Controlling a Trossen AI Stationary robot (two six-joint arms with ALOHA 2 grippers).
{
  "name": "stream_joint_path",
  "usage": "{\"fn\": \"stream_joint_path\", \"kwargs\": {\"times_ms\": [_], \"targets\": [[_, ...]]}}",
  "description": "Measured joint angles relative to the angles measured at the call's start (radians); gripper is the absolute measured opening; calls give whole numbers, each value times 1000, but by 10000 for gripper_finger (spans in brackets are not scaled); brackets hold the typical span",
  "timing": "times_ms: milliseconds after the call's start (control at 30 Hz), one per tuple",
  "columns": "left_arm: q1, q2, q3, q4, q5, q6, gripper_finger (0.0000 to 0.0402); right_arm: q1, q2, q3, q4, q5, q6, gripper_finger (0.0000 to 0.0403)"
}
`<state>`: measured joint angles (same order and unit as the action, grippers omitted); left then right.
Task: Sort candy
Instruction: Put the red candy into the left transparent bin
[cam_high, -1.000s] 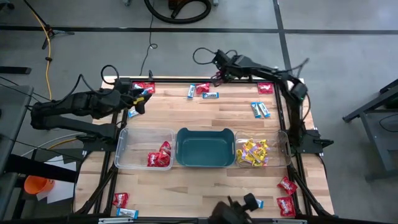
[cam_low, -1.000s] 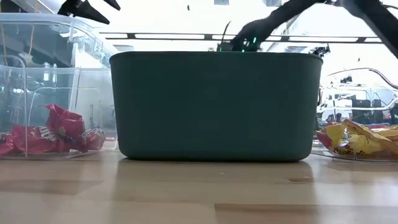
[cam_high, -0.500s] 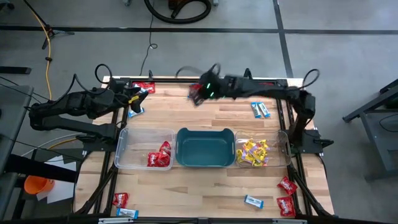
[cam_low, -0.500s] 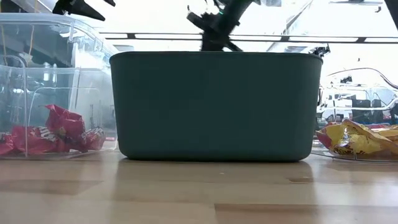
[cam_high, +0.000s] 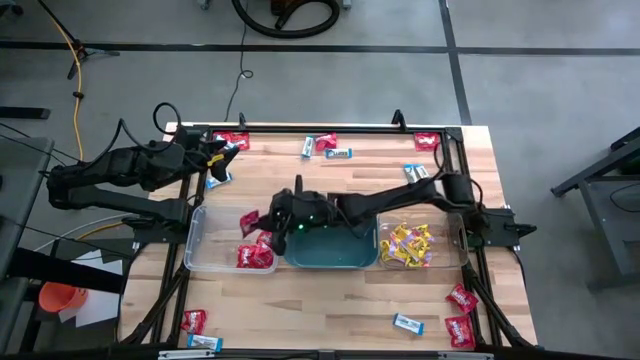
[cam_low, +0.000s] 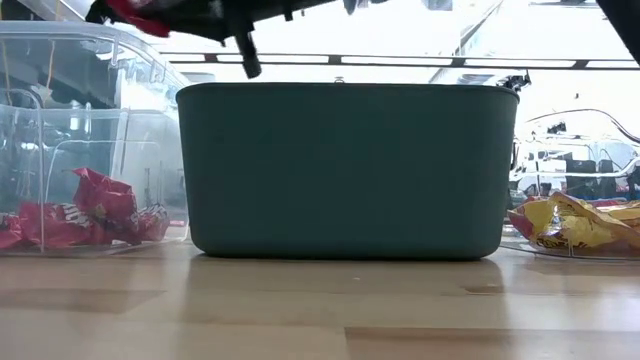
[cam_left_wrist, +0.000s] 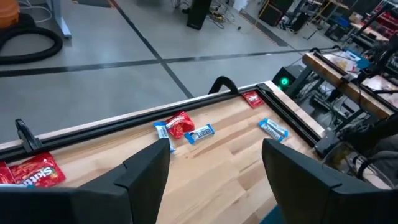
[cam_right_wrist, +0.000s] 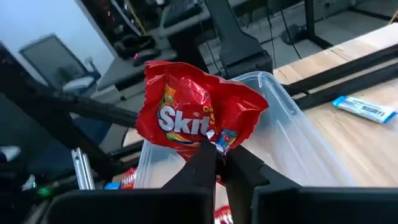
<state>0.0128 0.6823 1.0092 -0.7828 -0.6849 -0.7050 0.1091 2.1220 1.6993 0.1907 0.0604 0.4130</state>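
Note:
My right gripper reaches across the teal tub and is shut on a glossy red packet, held above the far right part of the left clear bin. The packet also shows in the low view, higher than the bin's rim. Several red packets lie in that bin. Yellow packets fill the right clear bin. My left gripper is open and empty over the table's far left, near a blue-and-white packet. My right gripper pinches the red packet's lower edge between its two fingertips. The crumpled packet stands up beyond the fingertips in the wrist view, lifted clear of the bin and the table.
Loose packets lie along the far edge: red, red and blue-and-white, blue-and-white, red. More lie near the front: red, blue-and-white, red. A black rail frames the table.
My right gripper has swung from the middle of the far edge toward the near left, past the teal tub, and carried the red packet over the left clear bin.

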Motion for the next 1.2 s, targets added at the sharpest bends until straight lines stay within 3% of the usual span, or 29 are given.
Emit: {"fn": "stream_joint_path", "kwargs": {"times_ms": [200, 467, 700, 867, 1033, 1200], "targets": [[0, 6, 0, 7, 0, 0, 241, 1, 29, -1, -39, -59, 65, 101], [0, 26, 0, 30, 0, 0, 241, -3, -62, 0, -223, -109, -88, 247], [0, 70, 0, 30, 0, -24, 241, -29, -253, 1, -654, -114, -205, 272], [0, 118, 0, 32, 19, -53, 241, 28, -395, -46, -932, -66, -222, 272], [0, 157, 0, 35, 198, -55, 241, 182, -614, -294, -1074, -45, 32, 272], [-1, 184, 0, 34, 273, -42, 241, 435, -841, -571, -988, -74, 582, 272]]}}
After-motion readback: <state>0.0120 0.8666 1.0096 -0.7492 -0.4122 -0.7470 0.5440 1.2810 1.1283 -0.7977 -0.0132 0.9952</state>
